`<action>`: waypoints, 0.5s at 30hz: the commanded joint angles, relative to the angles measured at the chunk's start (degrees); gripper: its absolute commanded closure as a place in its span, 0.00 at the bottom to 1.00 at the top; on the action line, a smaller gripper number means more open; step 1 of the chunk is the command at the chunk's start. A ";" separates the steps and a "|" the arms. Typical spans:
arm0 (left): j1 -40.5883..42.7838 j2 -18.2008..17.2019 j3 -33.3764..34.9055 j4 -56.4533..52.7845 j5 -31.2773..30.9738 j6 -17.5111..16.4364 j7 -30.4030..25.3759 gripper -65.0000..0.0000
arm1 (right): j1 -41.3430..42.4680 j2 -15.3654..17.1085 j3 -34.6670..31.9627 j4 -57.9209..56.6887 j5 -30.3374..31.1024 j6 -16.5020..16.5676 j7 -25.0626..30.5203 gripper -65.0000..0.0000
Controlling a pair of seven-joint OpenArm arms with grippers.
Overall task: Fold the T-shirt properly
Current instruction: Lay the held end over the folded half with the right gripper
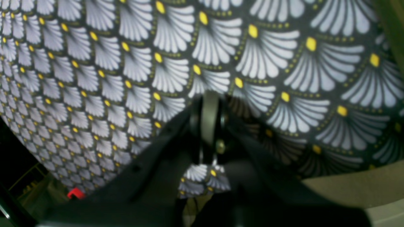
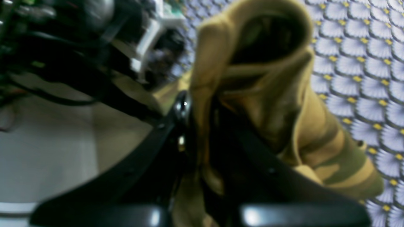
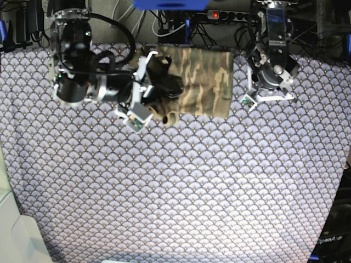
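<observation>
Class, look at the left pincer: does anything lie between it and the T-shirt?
Nothing visible does. The left pincer hangs shut over bare patterned cloth beside the T-shirt; only open cloth separates them. The right pincer already grips the shirt.

Fan-patterned table cloth [image 3: 175,186], power strip [image 3: 225,15]

You've got open surface [image 3: 181,192] all across the front; only the T-shirt [image 3: 200,82] and both arms crowd the back edge.
</observation>
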 commanded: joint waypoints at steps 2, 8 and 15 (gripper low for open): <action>0.26 -0.34 -0.09 1.32 0.17 0.14 -0.45 0.99 | 1.50 -0.19 -2.03 -0.14 0.48 0.43 1.76 1.00; 0.52 -0.60 -0.18 1.40 0.17 0.14 -0.45 0.99 | 5.63 -0.89 -3.61 -6.47 0.12 0.43 2.82 1.00; 0.35 -0.69 -4.84 1.84 -0.01 0.14 -0.45 0.99 | 7.65 -0.98 -9.33 -10.07 0.04 0.43 3.43 1.00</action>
